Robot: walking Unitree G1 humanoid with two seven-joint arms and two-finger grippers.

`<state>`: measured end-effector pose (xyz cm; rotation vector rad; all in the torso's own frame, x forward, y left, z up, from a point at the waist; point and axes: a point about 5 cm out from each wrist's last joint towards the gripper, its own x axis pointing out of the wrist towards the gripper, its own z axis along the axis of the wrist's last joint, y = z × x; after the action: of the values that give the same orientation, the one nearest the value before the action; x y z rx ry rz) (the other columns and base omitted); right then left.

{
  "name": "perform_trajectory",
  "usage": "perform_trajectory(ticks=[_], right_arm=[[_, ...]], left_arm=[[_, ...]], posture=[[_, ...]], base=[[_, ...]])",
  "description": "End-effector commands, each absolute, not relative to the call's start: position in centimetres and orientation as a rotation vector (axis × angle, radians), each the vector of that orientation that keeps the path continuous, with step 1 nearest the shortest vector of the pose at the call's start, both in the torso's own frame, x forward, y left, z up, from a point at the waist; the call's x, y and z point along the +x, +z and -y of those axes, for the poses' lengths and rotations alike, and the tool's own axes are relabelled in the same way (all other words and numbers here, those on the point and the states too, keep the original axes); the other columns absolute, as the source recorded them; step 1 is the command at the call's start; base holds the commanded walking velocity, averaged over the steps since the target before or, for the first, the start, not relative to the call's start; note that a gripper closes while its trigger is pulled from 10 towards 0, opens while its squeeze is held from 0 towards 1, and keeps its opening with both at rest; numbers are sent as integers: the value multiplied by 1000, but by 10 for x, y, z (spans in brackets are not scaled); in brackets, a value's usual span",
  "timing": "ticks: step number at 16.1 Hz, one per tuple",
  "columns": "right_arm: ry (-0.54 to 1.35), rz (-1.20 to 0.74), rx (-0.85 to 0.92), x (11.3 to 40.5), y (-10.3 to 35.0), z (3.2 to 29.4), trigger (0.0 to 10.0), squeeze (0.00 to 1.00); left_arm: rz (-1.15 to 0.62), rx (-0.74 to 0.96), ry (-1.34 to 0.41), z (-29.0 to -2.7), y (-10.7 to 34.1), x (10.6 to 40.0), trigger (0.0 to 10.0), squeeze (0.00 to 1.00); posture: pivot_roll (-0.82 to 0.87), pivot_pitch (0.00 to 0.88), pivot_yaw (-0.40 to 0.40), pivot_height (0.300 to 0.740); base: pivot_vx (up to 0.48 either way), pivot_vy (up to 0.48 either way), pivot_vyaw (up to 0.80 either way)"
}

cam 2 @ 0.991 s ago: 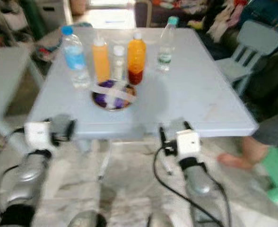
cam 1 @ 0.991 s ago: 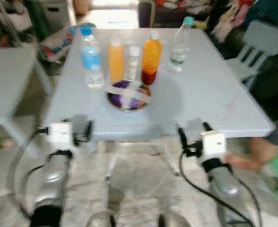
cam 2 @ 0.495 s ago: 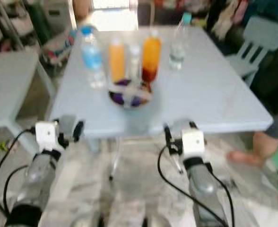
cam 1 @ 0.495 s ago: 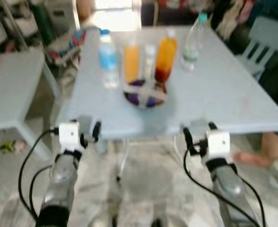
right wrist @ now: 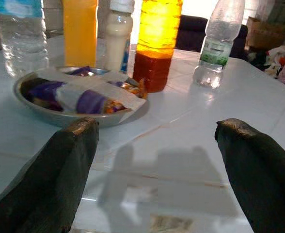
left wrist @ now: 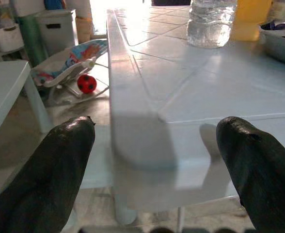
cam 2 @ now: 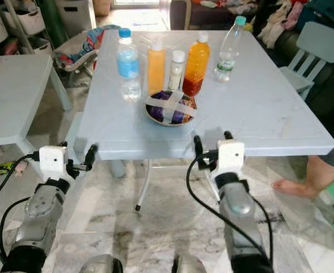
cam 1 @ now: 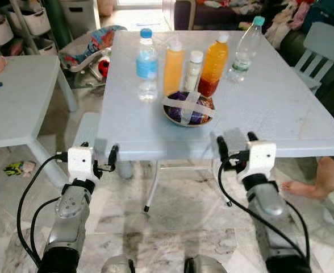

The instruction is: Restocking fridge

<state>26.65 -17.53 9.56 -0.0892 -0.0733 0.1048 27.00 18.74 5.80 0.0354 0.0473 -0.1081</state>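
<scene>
Pale blue plastic table (cam 1: 280, 114) on a marbled tile floor, cluttered living room behind — the landmark for everything below. Near its middle, toward the front edge: a shallow metal bowl (cam 1: 188, 108) of purple-wrapped items, taped across in an X. Just behind the bowl, a row: clear water bottle with blue cap and label (cam 1: 147, 65), square orange juice bottle (cam 1: 174, 62), small white bottle (cam 1: 194, 63), rounded orange-and-red juice bottle (cam 1: 214, 63). Farther back toward the right, a clear bottle with a teal cap (cam 1: 244, 42). Contents of the bowl hard to read — snack packs, probably.

Left gripper (cam 1: 97, 157) sits just off the table's front left corner, fingers spread wide, holding nothing. Right gripper (cam 1: 235, 147) is level with the front edge, below the bowl, fingers likewise wide apart and empty. Both forearms point straight at the table.

Judgement: approach stage, nothing picked yet. Step closer, raise the right arm above the tabletop, then take a bottle low on its body, keeping clear of its neighbours.
</scene>
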Motion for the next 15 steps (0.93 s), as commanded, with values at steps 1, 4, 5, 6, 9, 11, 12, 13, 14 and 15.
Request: perform_trajectory(ticks=[1,4,5,6,9,11,12,13,14,15], right_arm=[[99,83,-97,267,98,178,10000,0],[94,78,-85,264,97,177,10000,0],[87,79,-87,263,97,176,10000,0],[85,79,-86,263,97,176,10000,0],[74,82,-71,262,97,174,10000,0],[79,81,-57,262,97,172,10000,0],[80,80,-53,262,97,172,10000,0],[79,75,-35,263,97,170,10000,0],[77,72,-21,265,97,169,10000,0],[74,68,-8,266,97,168,10000,0]], left_arm=[[-32,44,-118,-187,61,269,10000,0],[-33,41,-120,-187,61,269,10000,0],[-34,41,-124,-187,61,270,10000,0],[-34,41,-126,-186,61,270,10000,0],[-29,38,-124,-187,63,272,10000,0],[-29,38,-123,-187,63,272,10000,0],[-30,38,-122,-188,63,271,10000,0],[-30,38,-122,-187,62,270,10000,0],[-30,38,-122,-187,62,270,10000,0],[-30,39,-123,-187,62,270,10000,0]], posture=[[-12,26,-10,740],[-18,19,-6,740],[-21,18,-3,740],[-21,18,-3,740],[-22,23,-2,740],[-19,25,-4,740],[-17,26,-4,740],[-15,26,-4,740],[-15,27,-4,740],[-12,29,-3,740]], base=[[345,0,788],[346,0,781],[349,0,0],[349,0,0],[0,0,0],[0,0,0],[0,0,0],[0,0,0],[0,0,0],[0,0,0]])
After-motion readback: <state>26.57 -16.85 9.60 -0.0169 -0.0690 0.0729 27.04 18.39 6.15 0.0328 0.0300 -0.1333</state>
